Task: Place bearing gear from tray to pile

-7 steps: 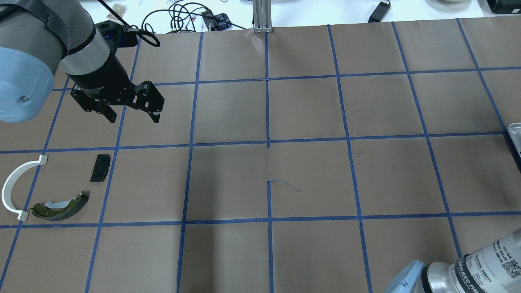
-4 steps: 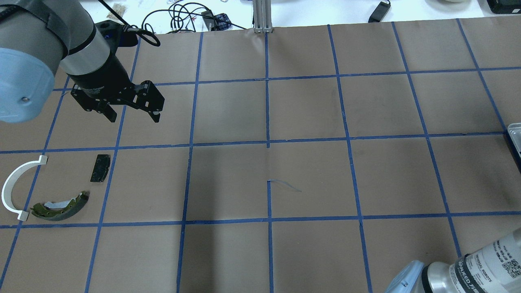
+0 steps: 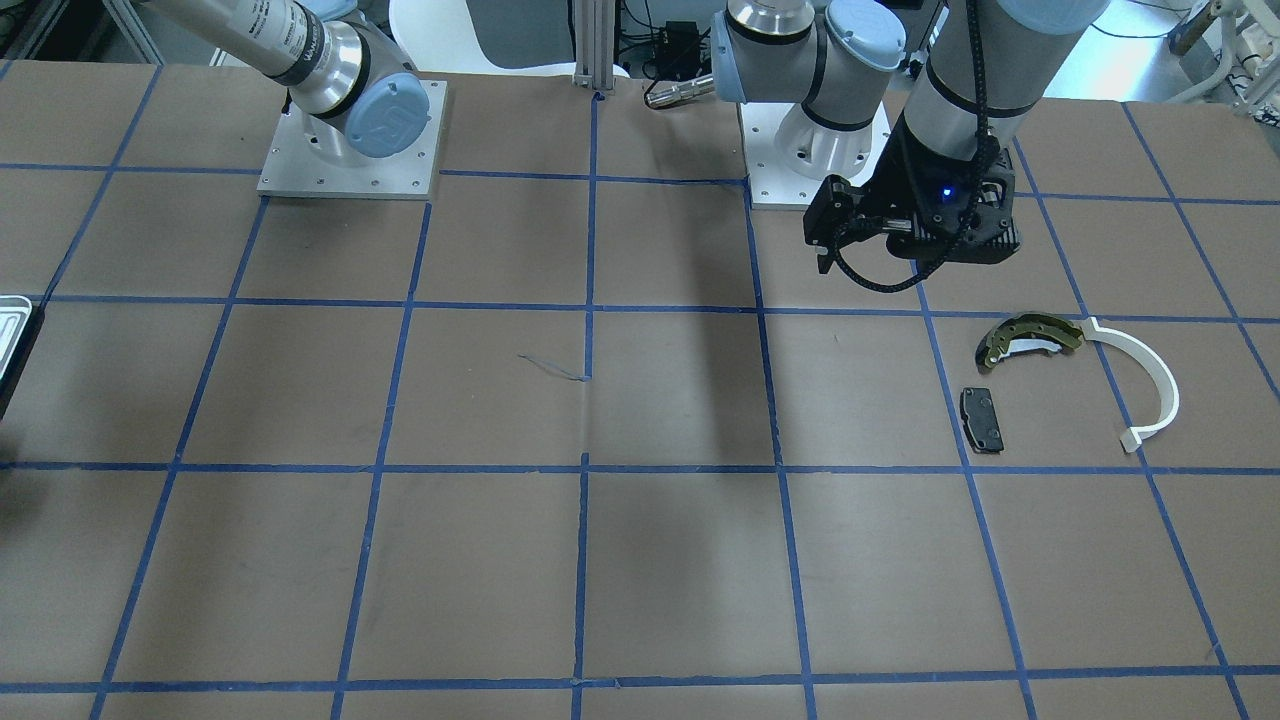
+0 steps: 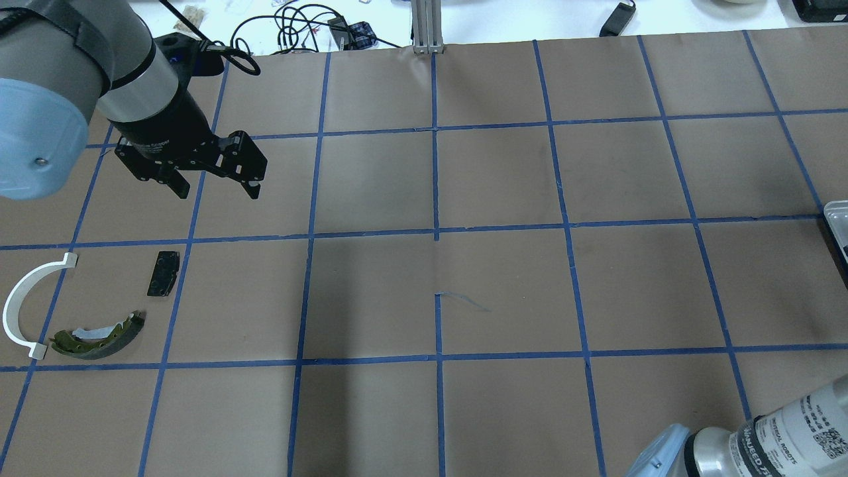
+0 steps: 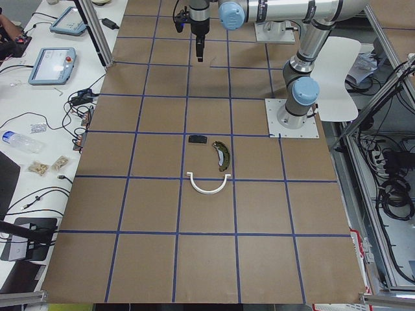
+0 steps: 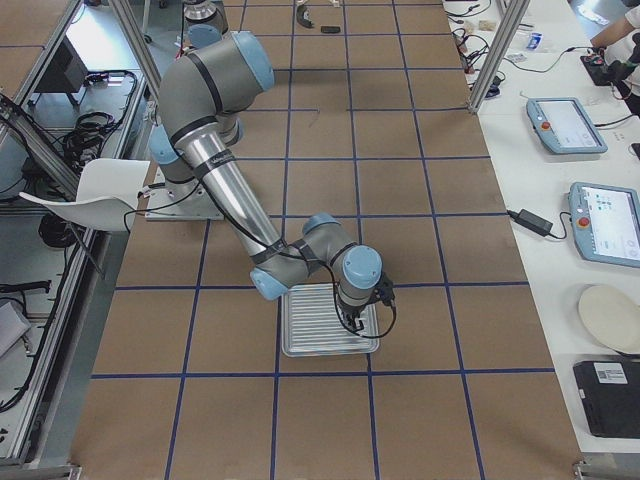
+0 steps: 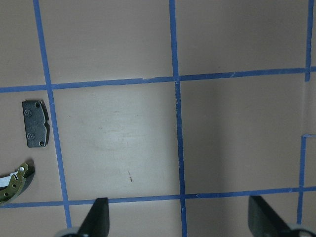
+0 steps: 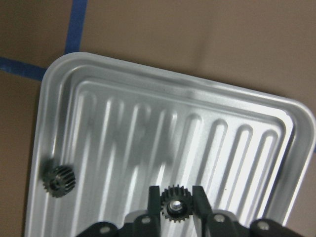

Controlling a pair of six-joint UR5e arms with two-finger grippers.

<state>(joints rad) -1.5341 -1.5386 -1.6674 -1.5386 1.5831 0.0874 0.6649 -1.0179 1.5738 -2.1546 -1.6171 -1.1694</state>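
The silvery ribbed tray [image 8: 197, 123] lies at the table's right end [image 6: 310, 325]; only its corner shows in the overhead view [image 4: 838, 215]. My right gripper [image 8: 174, 210] is low over the tray, its fingers closed on both sides of a small dark bearing gear [image 8: 174, 204]. A second gear [image 8: 59, 181] lies near the tray's left rim. The pile is at the left: an olive-gold brake shoe [image 4: 99, 336], a white arc [image 4: 20, 301] and a black pad [image 4: 163, 273]. My left gripper [image 4: 215, 191] hangs open and empty above the table, beyond the pile.
Blue tape lines divide the brown table into squares. A metal post [image 4: 427, 26] stands at the far edge with cables [image 4: 298, 26] beside it. The arm bases [image 3: 350, 140] are bolted at the near edge. Tablets and a power brick lie on the side bench [image 6: 600, 215].
The right arm's forearm at the lower right of the overhead view has shifted slightly. The left arm and the pile have not moved.
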